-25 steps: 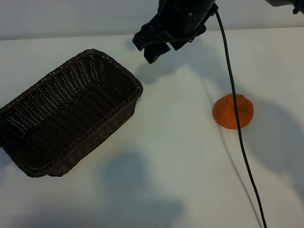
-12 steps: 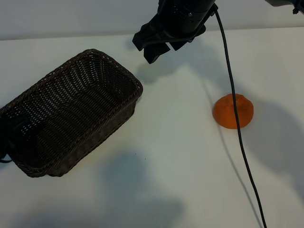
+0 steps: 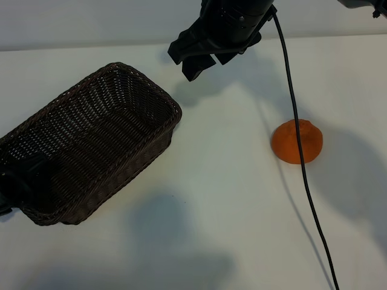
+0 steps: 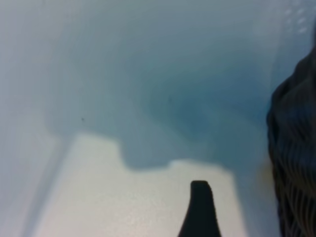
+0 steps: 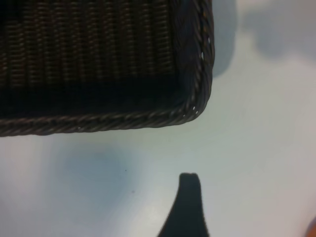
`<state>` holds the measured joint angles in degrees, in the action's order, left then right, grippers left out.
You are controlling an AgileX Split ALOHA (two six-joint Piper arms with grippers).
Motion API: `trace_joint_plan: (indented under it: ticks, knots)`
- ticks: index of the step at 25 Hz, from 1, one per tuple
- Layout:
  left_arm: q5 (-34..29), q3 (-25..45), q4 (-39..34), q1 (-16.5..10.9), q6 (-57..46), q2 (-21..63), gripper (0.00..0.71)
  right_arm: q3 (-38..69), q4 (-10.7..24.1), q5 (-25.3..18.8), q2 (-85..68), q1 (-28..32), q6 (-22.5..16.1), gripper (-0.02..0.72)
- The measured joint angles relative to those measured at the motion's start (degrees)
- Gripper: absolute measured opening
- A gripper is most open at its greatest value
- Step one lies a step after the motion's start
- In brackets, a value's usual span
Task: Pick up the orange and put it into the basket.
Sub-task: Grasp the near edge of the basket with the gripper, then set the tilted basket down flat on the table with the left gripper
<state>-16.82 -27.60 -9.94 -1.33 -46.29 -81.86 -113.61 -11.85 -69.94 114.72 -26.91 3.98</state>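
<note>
The orange (image 3: 286, 145) lies on the white table at the right, with nothing touching it. The dark brown wicker basket (image 3: 171, 106) stands empty at the left, set at a slant. My right gripper (image 3: 192, 63) hangs open and empty above the table at the back, just past the basket's far right corner and well left of the orange. Its wrist view shows that basket corner (image 5: 195, 111) and one bare finger (image 5: 189, 197). My left gripper (image 3: 25, 181) is a dark shape over the basket's near left end, open; one finger (image 4: 200, 207) shows beside the basket wall (image 4: 296, 148).
A black cable (image 3: 305, 181) runs from the right arm down across the orange to the table's front edge. Bare white table (image 3: 217, 199) lies between basket and orange. Another dark piece of the rig (image 3: 363, 3) shows at the top right corner.
The left gripper has come into the exterior view from the left edge and now hangs over the basket's near left end. The right gripper, orange and basket have not moved.
</note>
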Motion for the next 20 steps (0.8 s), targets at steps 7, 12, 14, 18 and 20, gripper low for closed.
trace_joint_plan:
  ticks: [7,12,14,18,20]
  knots:
    - [1.64,0.00,5.23,0.00,3.46,-0.56,0.209,0.00,-1.39,0.00,0.00,0.00,0.00,0.595]
    - [3.29,0.00,7.42,-0.13,4.74,-0.56,0.167,0.00,-1.44,0.00,0.00,0.00,0.00,0.595]
    - [3.29,0.00,7.78,-0.13,5.20,-0.56,0.167,0.00,-1.44,0.00,0.00,0.00,0.00,0.595]
    - [3.34,0.00,12.29,-0.16,11.79,0.37,0.163,0.00,-1.44,0.00,0.00,0.00,0.00,0.595]
    - [2.99,0.00,16.58,-0.16,17.45,1.33,0.158,0.00,-1.44,0.00,0.00,0.00,0.00,0.595]
